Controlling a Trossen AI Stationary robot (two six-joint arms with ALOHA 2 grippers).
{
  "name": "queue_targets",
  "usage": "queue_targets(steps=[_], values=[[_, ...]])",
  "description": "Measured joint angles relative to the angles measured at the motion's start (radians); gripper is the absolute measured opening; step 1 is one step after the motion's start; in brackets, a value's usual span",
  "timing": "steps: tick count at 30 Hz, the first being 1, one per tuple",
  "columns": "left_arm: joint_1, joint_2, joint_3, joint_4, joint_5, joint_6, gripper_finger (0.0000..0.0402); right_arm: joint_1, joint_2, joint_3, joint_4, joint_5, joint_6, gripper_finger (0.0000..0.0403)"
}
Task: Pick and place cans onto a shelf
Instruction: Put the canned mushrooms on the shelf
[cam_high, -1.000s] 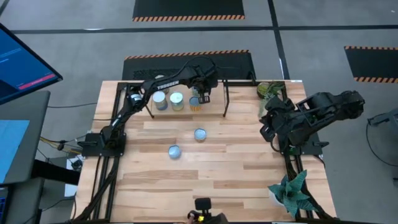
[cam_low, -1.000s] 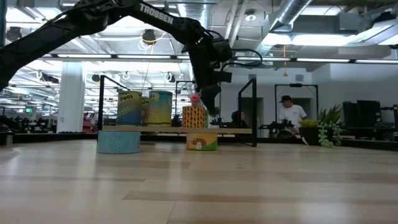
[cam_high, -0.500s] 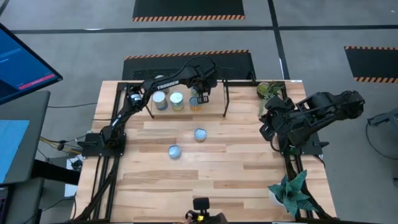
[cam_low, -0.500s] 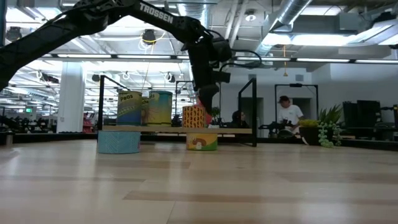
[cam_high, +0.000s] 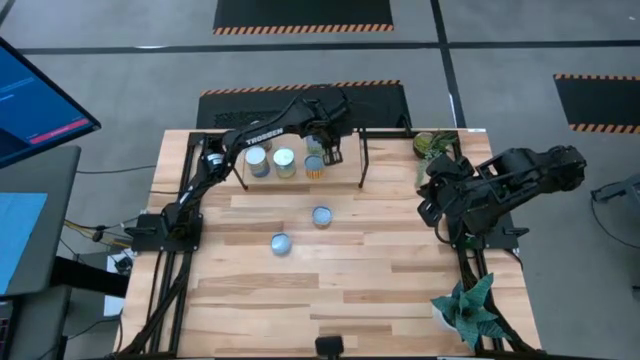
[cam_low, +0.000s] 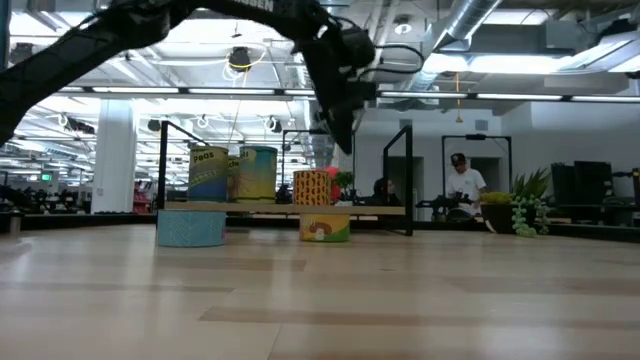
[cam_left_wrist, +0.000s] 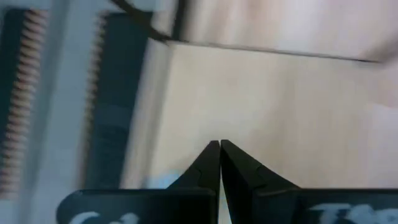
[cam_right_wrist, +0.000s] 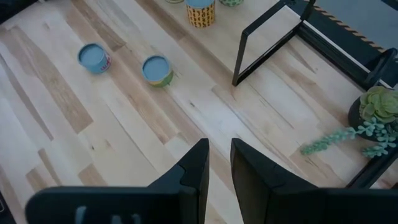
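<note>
Several cans stand upright on the shelf's wooden board (cam_low: 270, 210), among them two tall ones (cam_high: 257, 160) (cam_high: 285, 160) and an orange-labelled one (cam_high: 314, 164) (cam_low: 313, 187). Two low cans with pale blue tops rest on their bases on the table (cam_high: 322, 216) (cam_high: 281, 243); they also show in the right wrist view (cam_right_wrist: 157, 70) (cam_right_wrist: 93, 58). My left gripper (cam_low: 341, 135) hangs shut and empty above the board to the right of the orange can; its wrist view (cam_left_wrist: 219, 144) shows the fingertips together. My right gripper (cam_right_wrist: 218, 149) is open and empty at the table's right edge (cam_high: 432, 203).
The shelf's thin black rods (cam_high: 364, 160) (cam_right_wrist: 267, 43) rise around the board at the far side. A potted plant (cam_high: 436, 146) stands at the far right corner and another (cam_high: 467, 308) at the near right. Bare tabletop (cam_high: 300, 300) lies toward the near edge.
My left gripper has gone up from beside the orange can on the shelf and now hangs higher, to the right of it. The orange can stays upright where it was.
</note>
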Motion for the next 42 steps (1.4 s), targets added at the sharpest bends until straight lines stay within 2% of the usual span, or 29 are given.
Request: queue_targets(steps=[7,9,15,19,22,27,31,33,35,38,40,42], values=[[-0.086,-0.090,-0.010,-0.288,0.296,-0.189,0.0000,0.000,0.000,0.000,-0.004,-0.001,-0.038,0.0092],[-0.119,-0.096,-0.011,-0.363,0.337,-0.215,0.0000,0.000,0.000,0.000,-0.005,-0.002,-0.048,0.0092],[-0.213,-0.105,-0.015,-0.482,0.309,-0.250,0.0006,0.000,0.000,0.000,-0.008,-0.004,-0.123,0.0092],[-0.241,-0.105,-0.016,-0.478,0.301,-0.314,0.0028,0.011,-0.001,-0.001,-0.007,-0.026,-0.170,0.0092],[-0.256,-0.105,-0.018,-0.477,0.257,-0.362,0.0052,0.051,-0.021,-0.032,-0.007,-0.026,-0.182,0.0092],[-0.270,-0.119,-0.086,-0.474,0.185,-0.400,0.0092,0.143,-0.123,-0.185,-0.008,-0.026,-0.061,0.0092],[-0.286,-0.185,-0.210,-0.457,0.144,-0.382,0.0114,0.222,-0.241,-0.330,-0.009,-0.026,0.086,0.0092],[-0.297,-0.242,-0.327,-0.417,0.131,-0.400,0.0118,0.260,-0.298,-0.394,-0.007,-0.026,0.156,0.0092],[-0.312,-0.325,-0.467,-0.290,0.132,-0.444,0.0119,0.290,-0.341,-0.447,-0.001,-0.022,0.193,0.0092],[-0.333,-0.456,-0.690,-0.003,0.117,-0.535,0.0119,0.310,-0.389,-0.499,0.009,0.011,0.225,0.0092],[-0.337,-0.508,-0.818,0.231,0.101,-0.614,0.0119,0.310,-0.409,-0.520,0.016,0.037,0.235,0.0092],[-0.337,-0.536,-0.918,0.375,0.098,-0.688,0.0119,0.303,-0.419,-0.527,0.033,0.054,0.235,0.0092]])
